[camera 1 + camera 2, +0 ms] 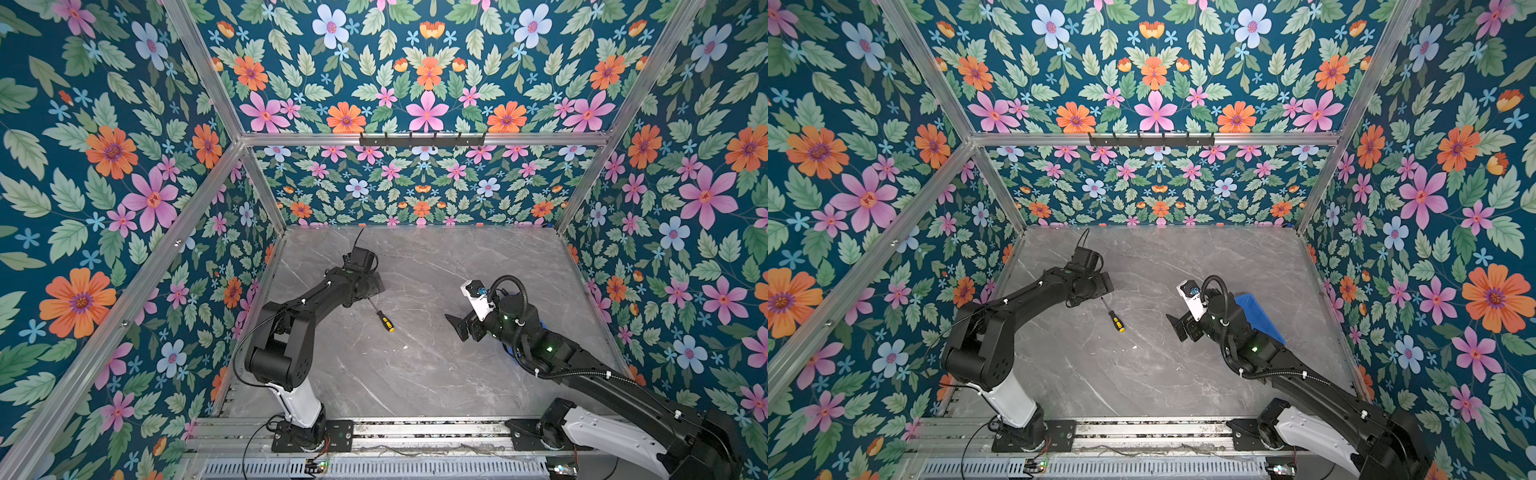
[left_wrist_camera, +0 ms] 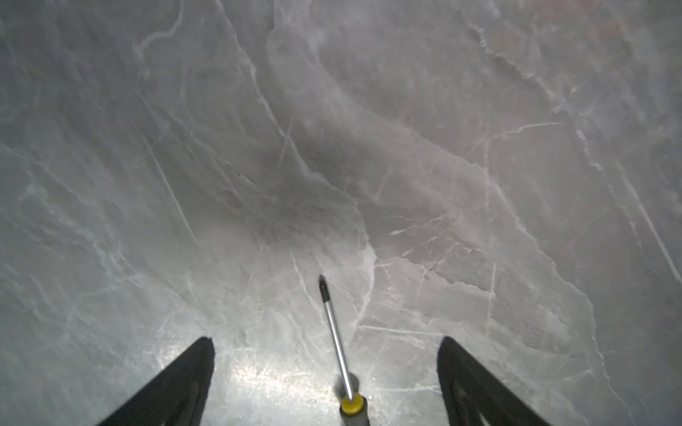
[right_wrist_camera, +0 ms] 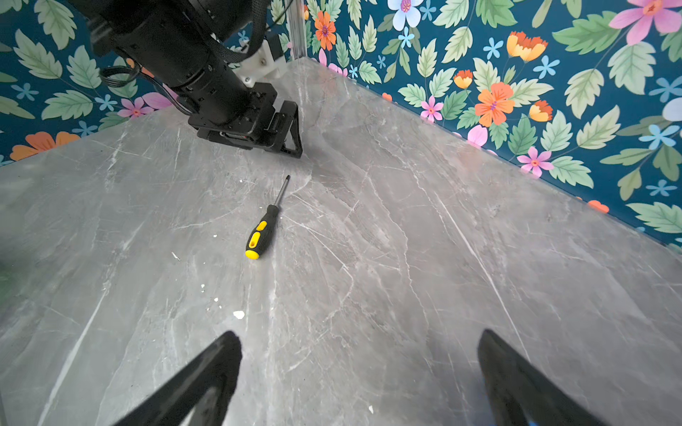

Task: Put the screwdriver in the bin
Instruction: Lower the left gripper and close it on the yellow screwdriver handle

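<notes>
Item 1 — front rail: aluminium, set along the near edge of the table, with both arm bases bolted to it.

Item 2, left arm: black with a white lower link. It reached inward from the rail over the grey marble-patterned top.

Item 3, left gripper: pointed down at the table, jaws spread wide and empty. In the left wrist view one finger stood on each side of the shaft of the screwdriver, and neither touched it.

Item 4, screwdriver: lay flat on the table, left of centre in both top views. Its yellow-and-black handle pointed toward the rail and its tip toward the left gripper. It was outside the bin.

Item 5, white flecks: a few, scattered on the table near the handle end.

Item 6, right gripper: sat high over the table and faced the screwdriver from well apart, jaws wide with nothing between them.

Item 7, bin: bright blue, on the table's right side — mostly hidden under the right arm. Its contents could not be told.
</notes>
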